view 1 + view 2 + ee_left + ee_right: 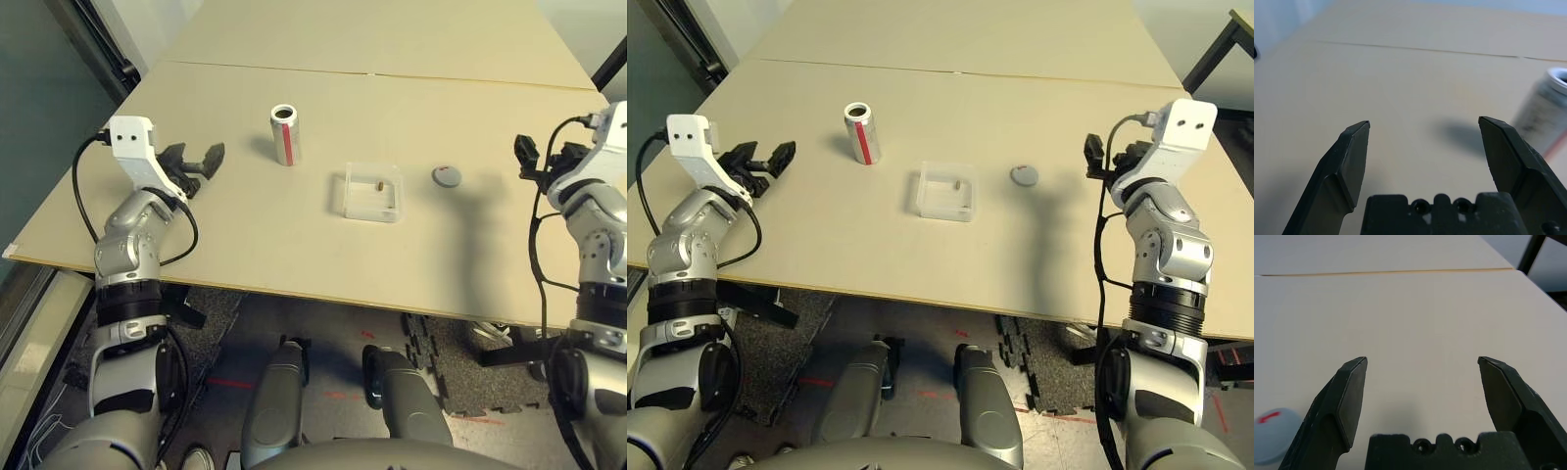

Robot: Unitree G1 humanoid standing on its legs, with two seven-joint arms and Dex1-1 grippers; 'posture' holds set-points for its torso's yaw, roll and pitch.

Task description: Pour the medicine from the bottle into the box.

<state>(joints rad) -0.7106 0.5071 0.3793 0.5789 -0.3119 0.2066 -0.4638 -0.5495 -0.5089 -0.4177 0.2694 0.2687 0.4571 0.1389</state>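
Pill looks delivered; main risk is a knock on the way out.

Left gripper (1424,120) and right gripper (1422,357): jaws wide, both empty. Bottle (287,145) upright and uncapped on the desk (294,245), between left gripper and box (370,216). Small brownish pill (380,185) inside the box, cap (447,177) loose to its right. Looks like the pour is done, inside of bottle unreadable. A low left sweep inward could clip the bottle and tip it, maybe spilling anything left. Bumping the light box could slide it or bounce the pill out.
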